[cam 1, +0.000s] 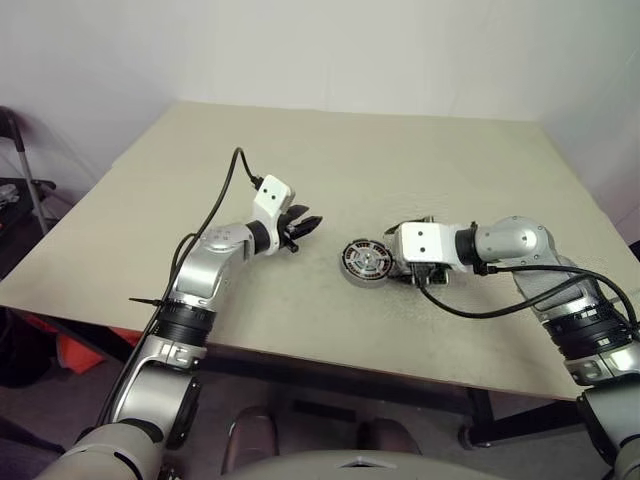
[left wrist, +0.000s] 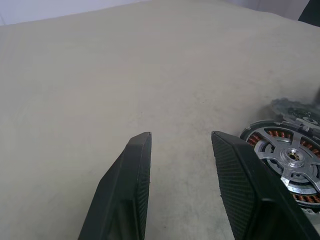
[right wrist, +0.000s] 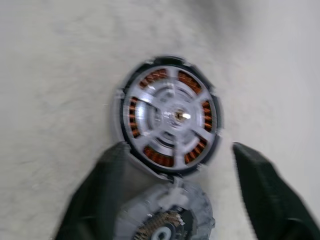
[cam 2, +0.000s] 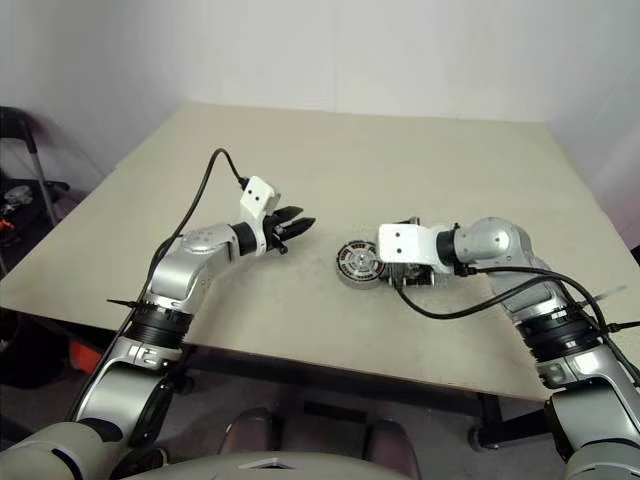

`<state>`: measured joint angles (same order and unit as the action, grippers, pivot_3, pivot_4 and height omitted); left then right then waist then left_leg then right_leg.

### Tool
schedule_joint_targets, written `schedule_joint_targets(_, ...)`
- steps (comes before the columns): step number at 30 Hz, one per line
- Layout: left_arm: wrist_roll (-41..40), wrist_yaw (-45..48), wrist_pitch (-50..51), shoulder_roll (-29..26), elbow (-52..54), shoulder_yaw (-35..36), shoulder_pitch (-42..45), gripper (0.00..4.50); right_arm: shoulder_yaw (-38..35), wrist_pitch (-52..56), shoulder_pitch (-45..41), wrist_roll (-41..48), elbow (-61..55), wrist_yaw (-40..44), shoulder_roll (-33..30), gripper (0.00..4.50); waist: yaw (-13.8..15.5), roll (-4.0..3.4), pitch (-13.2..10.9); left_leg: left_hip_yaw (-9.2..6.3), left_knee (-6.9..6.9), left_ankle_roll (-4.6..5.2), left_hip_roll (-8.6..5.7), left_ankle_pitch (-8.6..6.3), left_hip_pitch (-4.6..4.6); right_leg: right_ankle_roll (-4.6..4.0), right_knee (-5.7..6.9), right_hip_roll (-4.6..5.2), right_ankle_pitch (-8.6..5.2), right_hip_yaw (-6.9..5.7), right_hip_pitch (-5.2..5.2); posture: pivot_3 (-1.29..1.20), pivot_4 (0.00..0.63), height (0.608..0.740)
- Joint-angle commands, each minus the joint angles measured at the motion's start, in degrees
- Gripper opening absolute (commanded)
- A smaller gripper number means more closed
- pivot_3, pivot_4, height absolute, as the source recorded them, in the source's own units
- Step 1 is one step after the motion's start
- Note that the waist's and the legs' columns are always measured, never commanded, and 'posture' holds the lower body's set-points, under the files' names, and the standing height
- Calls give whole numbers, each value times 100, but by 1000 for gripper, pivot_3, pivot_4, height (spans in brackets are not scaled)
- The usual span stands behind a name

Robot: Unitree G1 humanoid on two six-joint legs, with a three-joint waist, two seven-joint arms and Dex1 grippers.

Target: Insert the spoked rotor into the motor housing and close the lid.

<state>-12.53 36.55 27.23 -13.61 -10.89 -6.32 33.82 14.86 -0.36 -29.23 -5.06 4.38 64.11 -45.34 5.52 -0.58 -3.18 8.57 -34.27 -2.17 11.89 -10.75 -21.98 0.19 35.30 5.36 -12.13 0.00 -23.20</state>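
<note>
**Rotor seated in housing, both sets of fingers empty**

The left arm reaches forward over the beige surface (cam 1: 420,160), its left gripper (cam 1: 303,226) held above it and pointing toward the right, nearly level. Its two black fingers (left wrist: 125,190) stand partly spread with bare surface between them, pinching nothing.

The right arm bends in from the right, elbow out, with the right gripper (right wrist: 177,192) tilted down and pointing left. Its black fingers (right wrist: 270,195) are spread wide and hold nothing.

The spoked rotor (right wrist: 170,116), a flat wheel with a dark rim and pale silvery spokes meeting at a small hub, lies just ahead of the right fingertips. It sits in the motor housing (cam 1: 364,263), a short round grey cylinder; copper-brown windings show through the gaps between the spokes. The housing rests on the surface between the two grippers, near the right one and apart from the left.

A grey round part with a notched edge, the lid (right wrist: 167,217), lies between the right fingers, touching the housing's rim.
</note>
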Motion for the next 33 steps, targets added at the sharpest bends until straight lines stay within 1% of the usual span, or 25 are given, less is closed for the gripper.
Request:
schedule_joint_targets(1, -41, 19, -81, -37, 119, 99, 140, 2028, -600, 782, -60, 419, -185, -528, 305, 4451, -1, 0, 0, 0, 0, 0, 0, 0, 1, 0, 0, 0, 0, 0, 0, 0, 0, 740)
schedule_joint_targets(4, -165, 51, -8, -17, 226, 176, 119, 2028, -1462, 2655, -101, 1181, -537, -1345, 941, 4451, -9, -1, 0, 0, 3, -4, 0, 2, 6, 0, 4, -4, 0, 3, 0, 0, 0, 740)
schedule_joint_targets(6, -349, 152, 86, -23, 373, 263, 90, 2028, -2103, 3802, 94, 1852, -1005, -1638, 1216, 4451, 2, -1, 0, -1, 6, -9, -1, 5, 7, 0, 5, -4, 0, 4, -1, 0, 0, 740)
schedule_joint_targets(8, -532, 308, 182, -87, 501, 327, 60, 2028, -2971, 5142, 307, 2685, -1529, -2019, 1533, 4451, 44, -1, 0, -2, 10, -12, -1, 7, 5, 0, 3, -4, 0, 5, 0, 0, 0, 740)
schedule_joint_targets(10, -594, 410, 214, -168, 531, 354, 40, 2028, -3806, 6349, 370, 3332, -1906, -2476, 1859, 4451, 59, -2, 1, -3, 16, -14, -1, 8, 4, 0, -5, -4, 0, 4, 2, 0, 0, 740)
schedule_joint_targets(13, -576, 451, 164, -238, 401, 347, 68, 2028, -4857, 7739, 420, 3816, -2311, -3107, 2289, 4451, 58, -3, 2, -1, 20, -45, -7, 25, 9, 0, -7, -4, 0, 4, 2, 0, 0, 740)
schedule_joint_targets(15, -556, 452, 142, -232, 310, 321, 112, 2028, -5724, 8727, 298, 4043, -2458, -3429, 2682, 4451, 57, -3, 2, -1, 24, -60, -6, 33, 16, 0, -4, -4, 0, 4, 4, 0, 0, 740)
schedule_joint_targets(16, -553, 452, 142, -225, 294, 314, 122, 2028, -6056, 9060, 254, 4174, -2496, -3591, 2846, 4451, 52, -3, 2, -1, 30, -67, -5, 37, 23, 0, -3, -3, 0, 4, 6, 0, 0, 740)
schedule_joint_targets(18, -542, 457, 147, -201, 279, 284, 138, 2028, -6409, 9286, 418, 4662, -2538, -3982, 3073, 4451, 55, -3, 2, -1, 54, -82, -7, 47, 40, 0, 0, -4, 0, 5, 8, 0, 0, 740)
schedule_joint_targets(21, -513, 484, 134, -163, 252, 204, 141, 2028, -6515, 9286, 1136, 5599, -2636, -4618, 3300, 4451, 76, -7, 5, 0, 123, -124, -9, 75, 69, 3, -19, -3, -2, 8, 18, 0, 0, 740)
schedule_joint_targets(23, -499, 514, 134, -158, 241, 158, 134, 2028, -6509, 9286, 1542, 6121, -2682, -5075, 3424, 4451, 97, -22, 10, 0, 155, -135, -3, 82, 78, 1, -33, -11, -2, 4, 20, 0, 0, 740)
schedule_joint_targets(27, -506, 532, 143, -168, 251, 139, 117, 2028, -6517, 9286, 1928, 6904, -2685, -5906, 3528, 4451, 72, -30, 12, 3, 178, -139, -11, 85, 75, 0, -55, -12, -1, 5, 9, 0, 0, 740)
schedule_joint_targets(31, -501, 546, 144, -193, 241, 149, 119, 2028, -6515, 9286, 2183, 7586, -2609, -6461, 3496, 4451, 103, -31, 12, 3, 184, -140, -10, 85, 75, 6, -58, -11, -5, 5, 11, 0, 0, 740)
schedule_joint_targets(33, -496, 548, 137, -201, 238, 148, 116, 2028, -6506, 9286, 2199, 7755, -2540, -6726, 3559, 4451, 108, -30, 12, 3, 184, -140, -11, 85, 75, 33, -58, -10, -21, 6, 10, 0, 0, 740)
